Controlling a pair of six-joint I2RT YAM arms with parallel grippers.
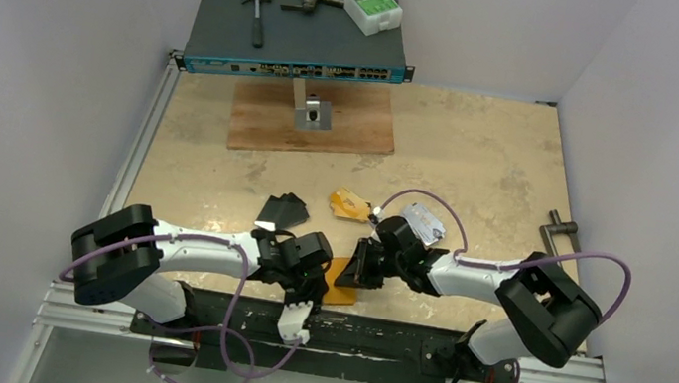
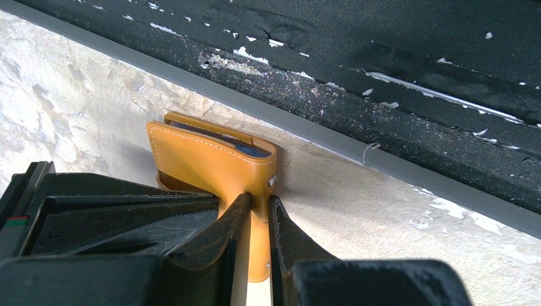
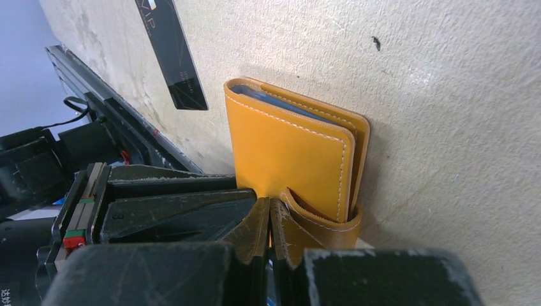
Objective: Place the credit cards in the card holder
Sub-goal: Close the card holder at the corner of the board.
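1. The card holder (image 1: 342,290) is lying folded at the lower centre of the top view, on the table (image 1: 480,161) right by its near rail, with both claws meeting on it.
2. The left gripper (image 2: 257,203) is pinching the holder by its folded spine edge. The orange spine edge is running down between the two nearly closed fingers at the bottom centre of the left wrist view.
3. The right gripper (image 3: 268,205) is showing its fingers pressed together at the holder's lower edge, just beside the curled tab. Whether a layer of leather is caught between them cannot be told.
4. The credit cards are all sitting outside the holder, above it in the top view: black ones (image 1: 283,211) to the left, orange-gold ones (image 1: 349,203) in the middle and silvery ones (image 1: 426,224) to the right. One black card (image 3: 172,54) is appearing at the upper left of the right wrist view.
5. Judging from this, the robot is working on opening the holder, and no card is being loaded yet.
6. The next move is probably calling for one claw to pin the back cover while the other lifts the front flap. The holder then needs to be held open so a card can be fetched and slid into a pocket.
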